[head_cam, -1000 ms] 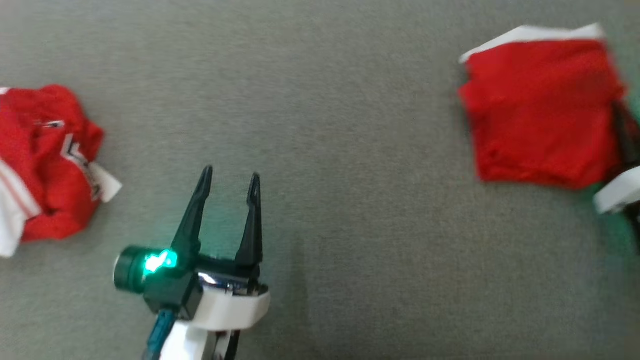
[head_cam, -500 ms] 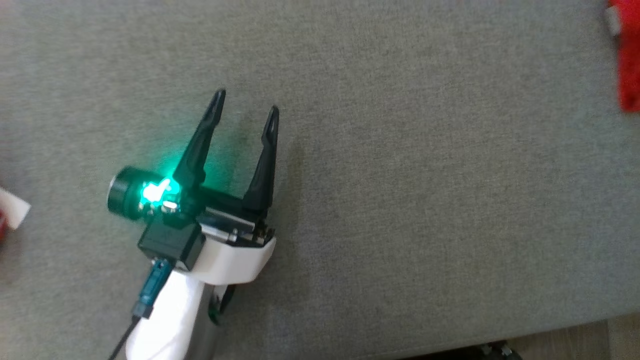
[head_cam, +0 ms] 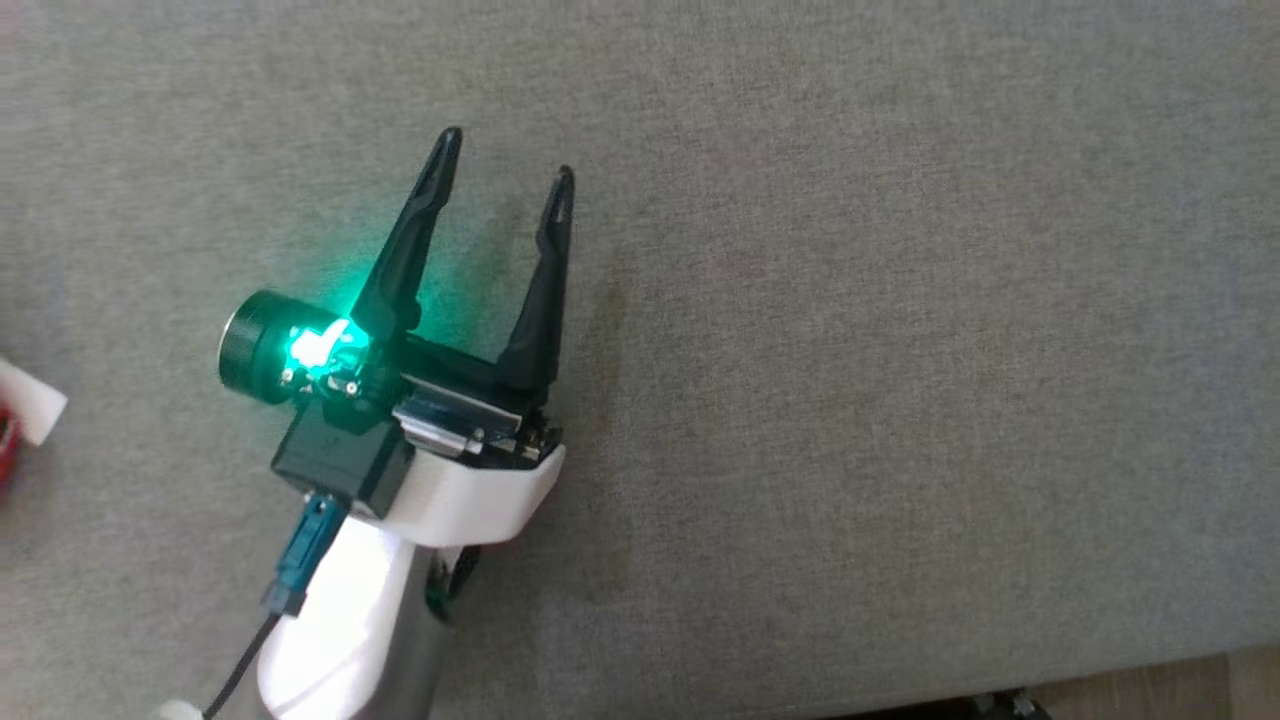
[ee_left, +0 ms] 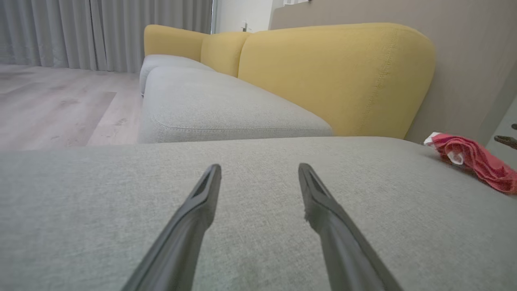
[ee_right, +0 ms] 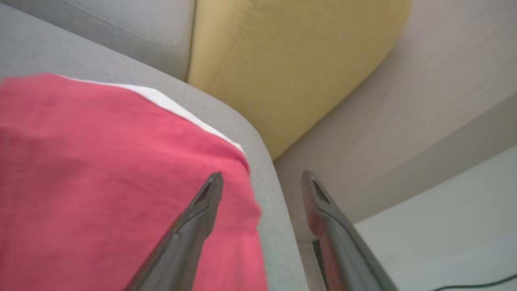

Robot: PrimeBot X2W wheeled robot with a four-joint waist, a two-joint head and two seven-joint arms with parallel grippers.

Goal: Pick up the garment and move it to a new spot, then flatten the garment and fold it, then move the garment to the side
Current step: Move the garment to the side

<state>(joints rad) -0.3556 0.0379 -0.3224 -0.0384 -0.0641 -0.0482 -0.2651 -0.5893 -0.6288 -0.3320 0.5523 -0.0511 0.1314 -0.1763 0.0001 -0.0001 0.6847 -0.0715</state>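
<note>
The red garment (ee_right: pixel 101 182) lies flat and smooth on the rounded corner of a grey seat cushion (head_cam: pixel 900 300). It is fine-textured cloth with one white band along its far edge. The right gripper (ee_right: pixel 262 177) hovers above it, its two tapered dark fingers spread wide and empty, one over the red cloth and the other past the cushion's edge. The left gripper (head_cam: pixel 507 155) also gapes wide with nothing in it, over bare, coarse-woven grey upholstery, and a green light (head_cam: pixel 318 352) glows at its wrist. Three plump mustard-yellow backrests (ee_left: pixel 335 76) with stitched seams stand behind the seats. One white cloth corner (head_cam: pixel 35 400) with a sliver of red pokes in at the head view's left edge.
</note>
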